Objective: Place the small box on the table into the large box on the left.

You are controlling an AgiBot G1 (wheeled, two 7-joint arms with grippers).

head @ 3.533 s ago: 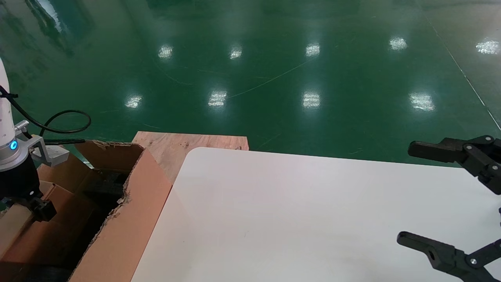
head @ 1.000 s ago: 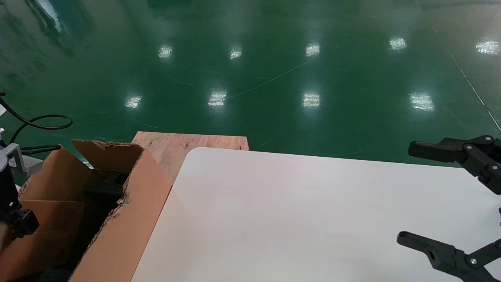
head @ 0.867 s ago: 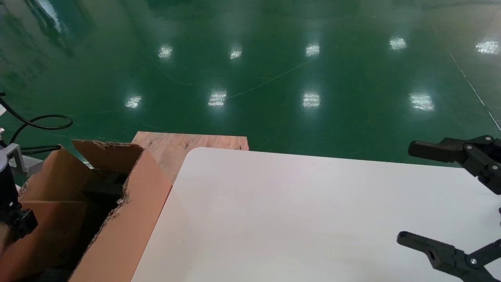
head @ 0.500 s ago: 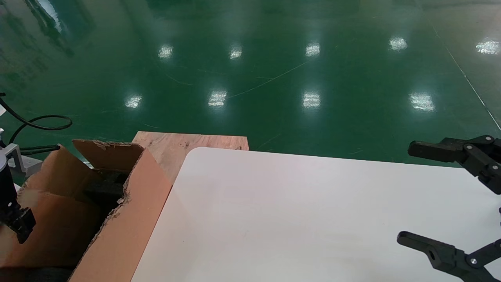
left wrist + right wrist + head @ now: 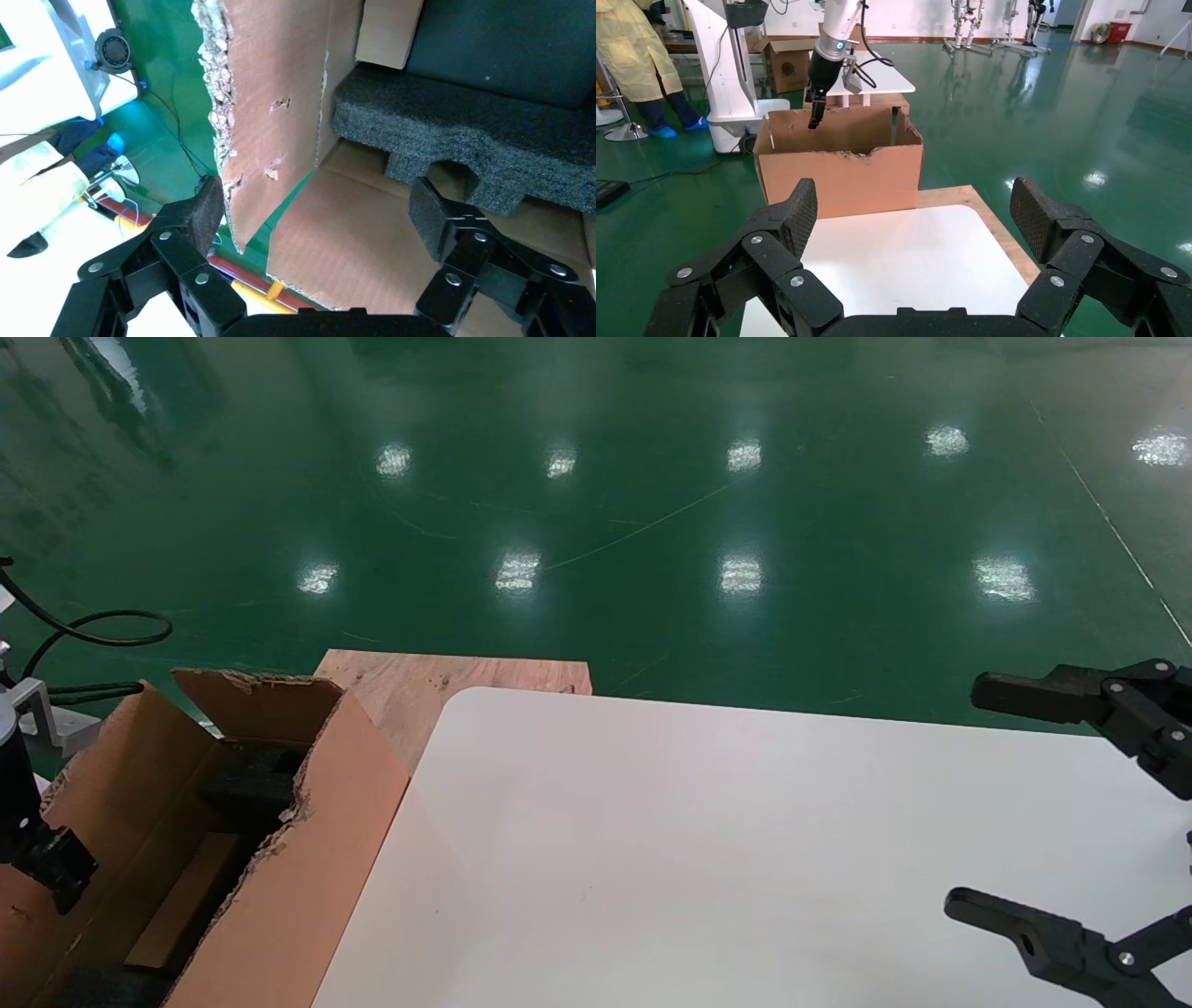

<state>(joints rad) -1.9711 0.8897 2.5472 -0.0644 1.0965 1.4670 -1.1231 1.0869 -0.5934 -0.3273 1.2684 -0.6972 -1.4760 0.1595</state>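
Well now, the left gripper [image 5: 318,210] hangs wide open with nothing in it, right at the outer side of the large box [image 5: 307,859]. Down on the carton's floor lies a pale brown slab that I take for the small box [image 5: 186,905], flat beside the black foam [image 5: 247,784]. The table [image 5: 745,859] shows no carton on it, so the drop looks done to me.

Now the danger. In the left wrist view the jaws straddle the torn wall [image 5: 267,105]: one finger [image 5: 207,210] sits outside it over the green floor [image 5: 162,84], and the other finger [image 5: 430,210] sits inside over the carton's bottom. If the arm pulls sideways rather than straight up, that ragged edge could snag a pad. The wall would then bend or tear further, or the whole carton could be dragged off its spot. A closing of the jaws here would pinch the wall itself, which would be just as bad.

The foam block [image 5: 478,140] is close to the inner finger too, so a swing that way risks nudging it onto the small box.

Over on the other side, the right gripper [image 5: 964,795] is parked above the table's right edge, spread open and empty, well apart from all this. The wooden board [image 5: 447,677] behind the table's rounded corner plays no part. My call: lift clear vertically first, then swing away.
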